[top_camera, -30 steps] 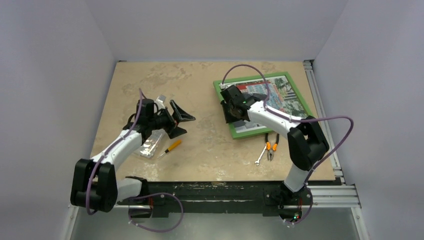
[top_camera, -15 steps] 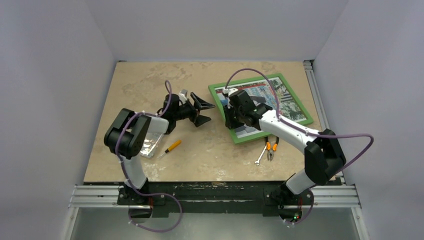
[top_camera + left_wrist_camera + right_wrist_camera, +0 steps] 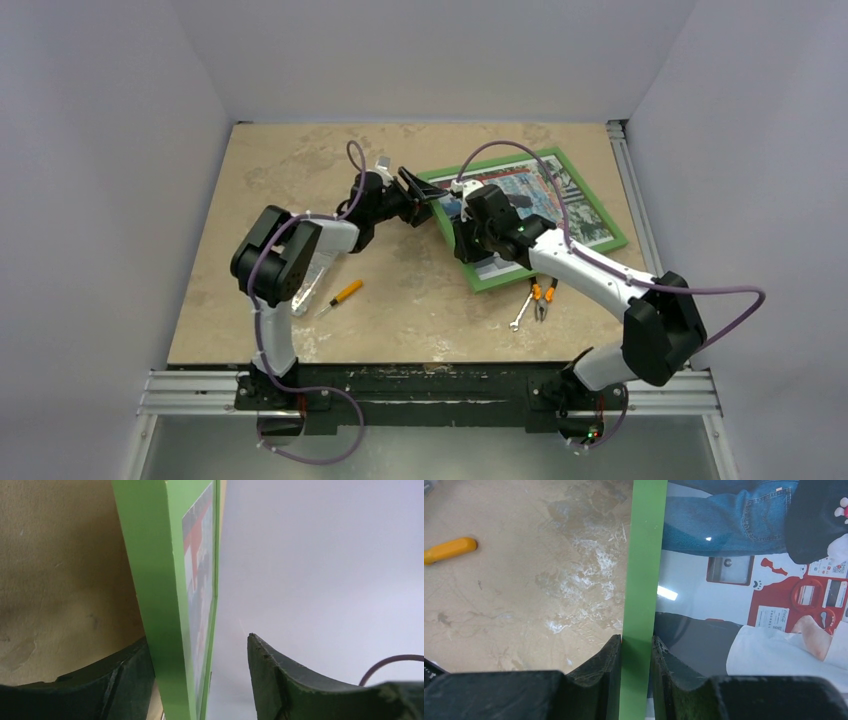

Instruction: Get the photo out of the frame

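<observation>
The frame (image 3: 594,196) with its narrow green border lies at the back right of the table, with the colourful photo (image 3: 572,205) inside it. My right gripper (image 3: 463,236) is shut on the frame's left border (image 3: 646,555), one finger on each side of the green strip (image 3: 636,640); the photo (image 3: 749,580) shows just right of it. My left gripper (image 3: 420,195) is open at the frame's far-left corner. In the left wrist view its jaws (image 3: 197,639) straddle the green frame edge (image 3: 155,580), with the left finger close against it and the photo (image 3: 197,570) seen edge-on.
A clear plastic box (image 3: 310,280) and an orange-handled screwdriver (image 3: 342,295) lie at the left front. Orange-handled pliers (image 3: 543,295) and a small wrench (image 3: 520,312) lie just in front of the frame. A metal rail (image 3: 640,200) runs along the table's right edge.
My left arm has swung right from beside the plastic box to the frame's far-left corner. My right gripper has stayed on the frame's left border, which has shifted slightly.
</observation>
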### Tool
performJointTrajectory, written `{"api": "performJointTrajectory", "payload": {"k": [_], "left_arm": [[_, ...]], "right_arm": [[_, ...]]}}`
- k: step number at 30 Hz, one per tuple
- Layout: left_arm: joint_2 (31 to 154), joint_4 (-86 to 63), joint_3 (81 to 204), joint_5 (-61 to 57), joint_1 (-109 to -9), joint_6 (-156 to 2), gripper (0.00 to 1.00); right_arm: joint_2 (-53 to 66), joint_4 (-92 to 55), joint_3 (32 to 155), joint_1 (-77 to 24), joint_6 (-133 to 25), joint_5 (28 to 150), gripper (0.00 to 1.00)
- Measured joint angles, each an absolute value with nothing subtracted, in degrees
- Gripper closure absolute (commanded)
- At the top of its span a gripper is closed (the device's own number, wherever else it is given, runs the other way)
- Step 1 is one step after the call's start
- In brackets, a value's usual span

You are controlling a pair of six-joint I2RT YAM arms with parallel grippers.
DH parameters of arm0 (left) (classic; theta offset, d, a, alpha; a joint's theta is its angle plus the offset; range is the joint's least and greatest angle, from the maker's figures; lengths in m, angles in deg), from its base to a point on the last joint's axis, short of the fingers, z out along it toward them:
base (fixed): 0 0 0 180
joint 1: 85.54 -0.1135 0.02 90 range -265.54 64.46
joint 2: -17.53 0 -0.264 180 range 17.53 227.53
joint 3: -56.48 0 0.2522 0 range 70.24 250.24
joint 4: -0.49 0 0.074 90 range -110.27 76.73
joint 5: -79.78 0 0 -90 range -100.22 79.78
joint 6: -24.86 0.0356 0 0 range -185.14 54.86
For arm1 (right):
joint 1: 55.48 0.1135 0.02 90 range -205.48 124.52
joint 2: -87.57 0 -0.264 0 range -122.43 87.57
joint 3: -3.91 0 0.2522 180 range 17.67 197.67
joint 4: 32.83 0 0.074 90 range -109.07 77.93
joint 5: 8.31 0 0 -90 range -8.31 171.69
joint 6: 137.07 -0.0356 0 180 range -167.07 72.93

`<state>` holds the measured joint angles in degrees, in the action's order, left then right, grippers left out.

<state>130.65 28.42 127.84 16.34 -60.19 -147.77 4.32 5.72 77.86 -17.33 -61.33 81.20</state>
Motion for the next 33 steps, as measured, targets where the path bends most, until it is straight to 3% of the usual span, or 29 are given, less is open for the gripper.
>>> {"api": "performJointTrajectory", "payload": {"k": [10,19,21,26,33], "left_arm": [[131.0,20.8,130.73,10.75,-57.96,-143.44,0.58],[130.96,18.48,130.79,8.3,-57.66,-143.05,0.99],[130.59,17.82,130.88,8.08,-57.64,-142.66,1.0],[127.88,13.82,130.9,7.45,-57.24,-140.67,1.0],[124.14,1.72,136.81,7.01,-57.35,-136.28,1.0]], "right_arm": [[5.15,5.09,76.81,-17.24,-61.37,81.28,1.0],[5.96,3.56,75.71,-17.24,-61.59,81.24,1.0],[6.33,3.63,75.58,-17.24,-61.62,81.17,0.9],[9.22,2.93,73.66,-16.89,-62.07,81.22,0.53],[18.57,3.04,71.32,-16.44,-62.77,79.51,0.46]]}}
